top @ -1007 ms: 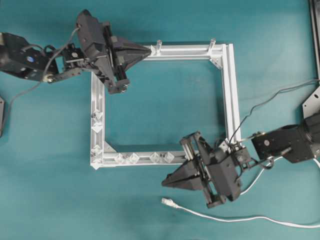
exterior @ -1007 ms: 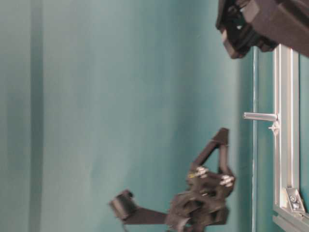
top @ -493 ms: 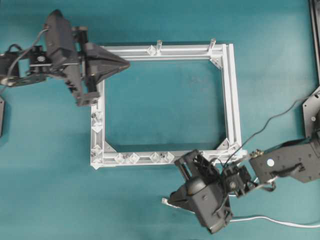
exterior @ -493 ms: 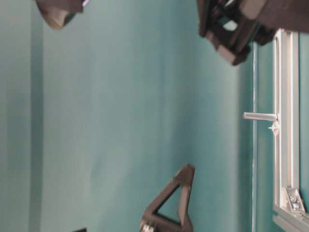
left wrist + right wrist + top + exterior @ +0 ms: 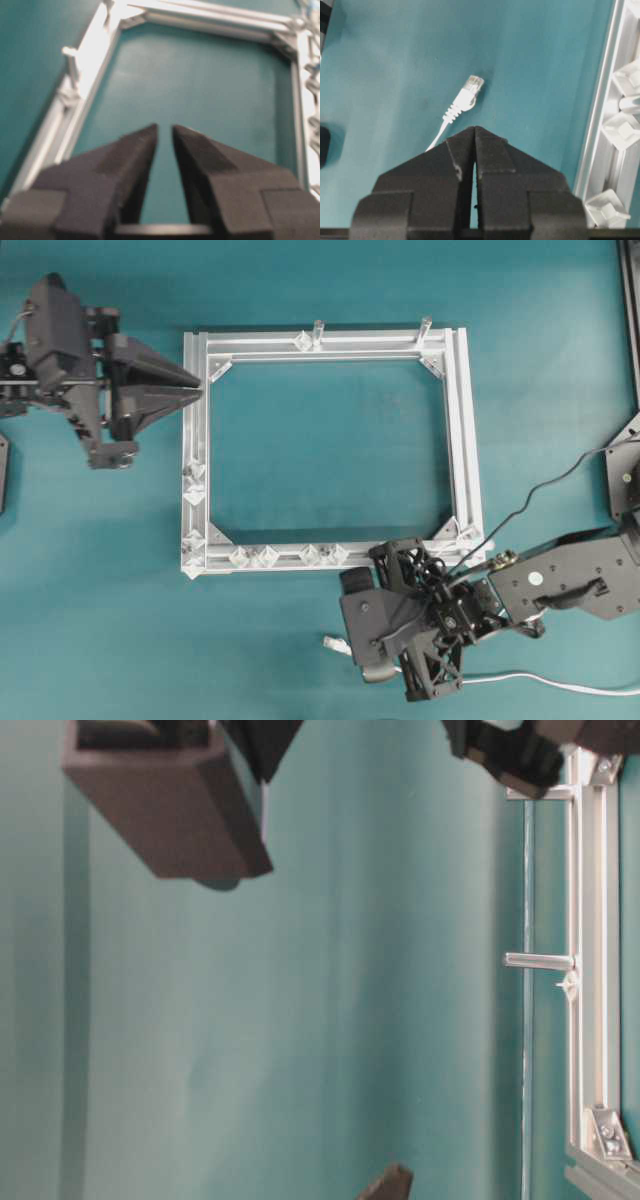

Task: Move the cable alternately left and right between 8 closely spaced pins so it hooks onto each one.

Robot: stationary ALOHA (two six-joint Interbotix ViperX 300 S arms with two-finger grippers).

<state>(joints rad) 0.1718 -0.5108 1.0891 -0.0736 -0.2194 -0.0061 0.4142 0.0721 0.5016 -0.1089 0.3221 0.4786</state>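
The white cable lies on the teal table below the frame. Its clear plug points left, and the cord runs off to the right edge. My right gripper is shut and empty, hovering just behind the plug over the cord. In the overhead view its tips are hidden under its own wrist. Whitish pins sit in close pairs on the bottom rail and on the left rail. My left gripper hangs by the frame's top-left corner, open by a narrow gap, holding nothing.
The silver square frame lies flat on the table. Two upright metal posts stand on its top rail. Black robot wires loop near the frame's lower right corner.
My left arm has drawn back leftward off the frame's top rail, and its jaws have parted slightly. My right arm has shifted only a little and tilted down over the cable.
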